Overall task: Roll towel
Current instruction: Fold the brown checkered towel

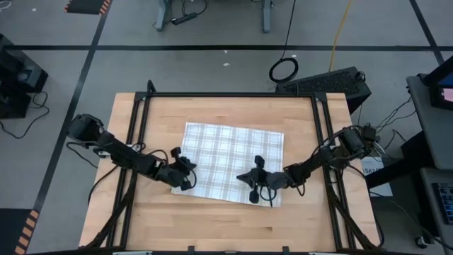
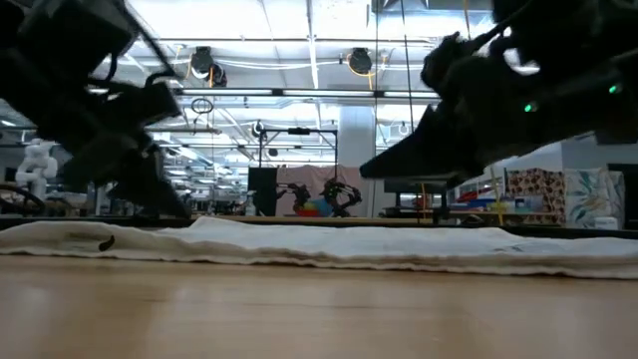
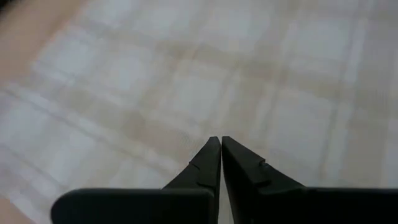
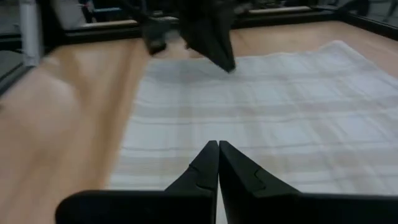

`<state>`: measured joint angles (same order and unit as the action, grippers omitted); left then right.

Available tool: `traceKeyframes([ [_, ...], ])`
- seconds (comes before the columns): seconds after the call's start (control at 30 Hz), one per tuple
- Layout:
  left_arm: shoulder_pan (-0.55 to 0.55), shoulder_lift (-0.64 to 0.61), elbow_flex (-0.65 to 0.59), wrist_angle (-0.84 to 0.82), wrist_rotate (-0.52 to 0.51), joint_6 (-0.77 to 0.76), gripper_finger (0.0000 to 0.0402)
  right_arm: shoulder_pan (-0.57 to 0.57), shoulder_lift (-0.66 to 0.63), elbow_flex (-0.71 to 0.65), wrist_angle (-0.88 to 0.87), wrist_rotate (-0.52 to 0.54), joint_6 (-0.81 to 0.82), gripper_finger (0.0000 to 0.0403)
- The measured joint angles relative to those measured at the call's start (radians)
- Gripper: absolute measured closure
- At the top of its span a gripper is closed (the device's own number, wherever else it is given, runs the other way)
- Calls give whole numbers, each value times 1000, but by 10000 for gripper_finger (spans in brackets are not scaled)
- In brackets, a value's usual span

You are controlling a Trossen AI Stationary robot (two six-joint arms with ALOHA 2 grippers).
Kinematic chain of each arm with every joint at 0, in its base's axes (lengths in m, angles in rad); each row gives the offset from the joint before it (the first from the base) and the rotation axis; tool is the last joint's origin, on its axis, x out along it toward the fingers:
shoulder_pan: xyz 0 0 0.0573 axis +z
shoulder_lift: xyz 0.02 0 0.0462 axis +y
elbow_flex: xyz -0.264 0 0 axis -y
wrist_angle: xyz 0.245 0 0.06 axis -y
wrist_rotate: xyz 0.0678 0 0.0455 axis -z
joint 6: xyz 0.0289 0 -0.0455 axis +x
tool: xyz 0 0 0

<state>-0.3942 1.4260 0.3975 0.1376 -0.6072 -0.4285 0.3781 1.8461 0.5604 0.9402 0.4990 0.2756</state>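
Landmark: the towel point(image 1: 232, 161) is spread flat, unrolled, on the middle of the wooden table point(image 1: 297, 219), slightly skewed to the table's edges.
Right gripper: the right gripper point(image 1: 255, 178) is held low over the towel's near right part, close to its near edge; its fingers are seen pressed together in the right wrist view point(image 4: 218, 144), with nothing between them.
Right arm pose: it is stretched in from the towel's right side, angled down and inward, the wrist leaning toward the cloth.
Left gripper: the left gripper point(image 1: 188, 168) is set at the towel's near left edge; its fingers are closed tip to tip point(image 3: 221, 140), and no cloth is seen caught in them.
Left arm pose: it is reached in from the towel's left side, low and nearly level.
Towel surface: shallow wrinkles are seen along its near edge in the low view point(image 2: 329, 247).
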Motion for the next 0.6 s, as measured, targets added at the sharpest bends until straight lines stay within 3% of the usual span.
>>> traceKeyframes([
  [0.1, 53, -10, 10, 99, -15, 113, 378, -32, 33, 0, -1, -1, 0, 399],
  [0.2, 152, -9, 12, 179, 66, 217, 378, -58, 70, 1, 0, -3, 18, 399],
  [0.4, 361, 5, 12, 152, 162, 267, 378, -77, 150, 1, -18, -2, 94, 399],
  [0.6, 481, 23, 2, 28, 231, 231, 378, -68, 190, 4, -8, 12, 180, 399],
])
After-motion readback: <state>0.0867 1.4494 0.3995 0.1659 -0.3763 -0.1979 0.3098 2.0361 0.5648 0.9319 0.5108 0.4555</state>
